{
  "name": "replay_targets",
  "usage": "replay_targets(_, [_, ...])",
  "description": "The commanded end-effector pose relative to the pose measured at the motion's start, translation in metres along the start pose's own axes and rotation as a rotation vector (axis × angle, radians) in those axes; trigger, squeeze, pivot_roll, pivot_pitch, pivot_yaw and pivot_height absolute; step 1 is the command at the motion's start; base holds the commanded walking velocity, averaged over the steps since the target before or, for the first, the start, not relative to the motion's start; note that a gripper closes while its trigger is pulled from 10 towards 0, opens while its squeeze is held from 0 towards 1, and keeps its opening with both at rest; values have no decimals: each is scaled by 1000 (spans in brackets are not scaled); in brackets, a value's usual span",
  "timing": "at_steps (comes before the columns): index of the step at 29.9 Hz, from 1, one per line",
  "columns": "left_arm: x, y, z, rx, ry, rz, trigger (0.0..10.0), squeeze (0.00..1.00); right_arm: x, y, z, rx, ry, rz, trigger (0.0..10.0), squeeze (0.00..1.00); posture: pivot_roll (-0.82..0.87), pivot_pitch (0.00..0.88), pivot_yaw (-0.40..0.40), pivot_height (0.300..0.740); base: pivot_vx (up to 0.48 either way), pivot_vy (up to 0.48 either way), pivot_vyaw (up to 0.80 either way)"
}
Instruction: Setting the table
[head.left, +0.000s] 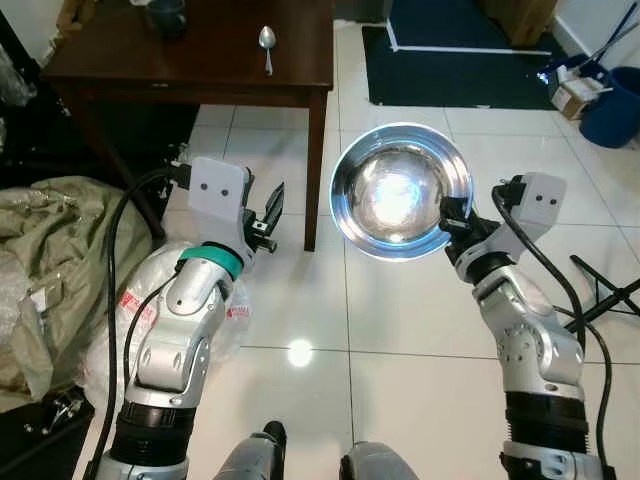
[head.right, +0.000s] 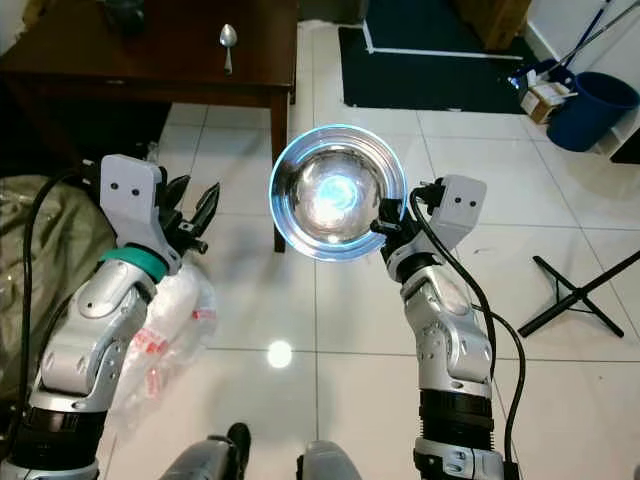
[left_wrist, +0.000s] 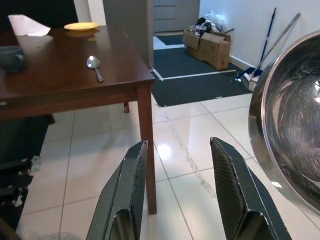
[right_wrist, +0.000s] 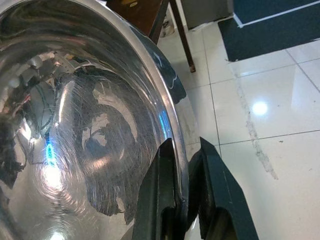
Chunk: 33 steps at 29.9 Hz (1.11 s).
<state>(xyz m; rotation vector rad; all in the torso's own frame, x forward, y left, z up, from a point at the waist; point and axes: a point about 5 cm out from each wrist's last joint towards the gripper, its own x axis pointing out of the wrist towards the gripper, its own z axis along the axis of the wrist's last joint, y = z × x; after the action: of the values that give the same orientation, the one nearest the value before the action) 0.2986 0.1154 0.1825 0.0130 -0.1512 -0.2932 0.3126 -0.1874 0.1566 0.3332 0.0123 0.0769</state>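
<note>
Nearest the camera, two silver arms are seen raised over a white tiled floor (head.left: 400, 330). A steel bowl (head.left: 400, 190) is held up off the floor by the right gripper (right_wrist: 186, 172), tilted so its shiny inside faces the head camera. Its rim is pinched between the two black fingers, one inside the bowl and one outside, as seen in the right wrist view. Bright glare is noted at the bowl's centre.

The left gripper (head.left: 268, 212) is held level with the bowl, to its left and apart from it. Its fingers (left_wrist: 127, 195) are spread, with nothing between them. Part of the bowl's rim is caught at the edge of the left wrist view.

A dark wooden table (head.left: 200, 60) stands ahead of the robot, its near corner leg (head.left: 316, 170) between the two grippers in the head views. On the tabletop a spoon (head.left: 267, 45) lies near the front edge, a dark cup (left_wrist: 11, 57) farther left, and a yellow plate (left_wrist: 81, 26) and white napkin (left_wrist: 27, 25) at the far side.

A dark mat (head.left: 460, 60) lies beyond the table, a blue bucket (head.left: 612, 105) to the far right. Crumpled cloth (head.left: 50, 240) and a clear plastic bag (head.left: 130, 320) lie on the floor at left.
</note>
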Motion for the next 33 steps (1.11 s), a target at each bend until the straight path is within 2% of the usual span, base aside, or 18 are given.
replay_targets(1, [1,0,-2,5,6,0,10000,0,-2,1,4,6,-30,0,10000,0,-160,7,48,740,480,0,0])
replay_targets(33, [3,-4,-2,5,-6,-16,10000,0,-1,1,1,-12,-29,-2,10000,0,-162,0,53,740,474,0,0])
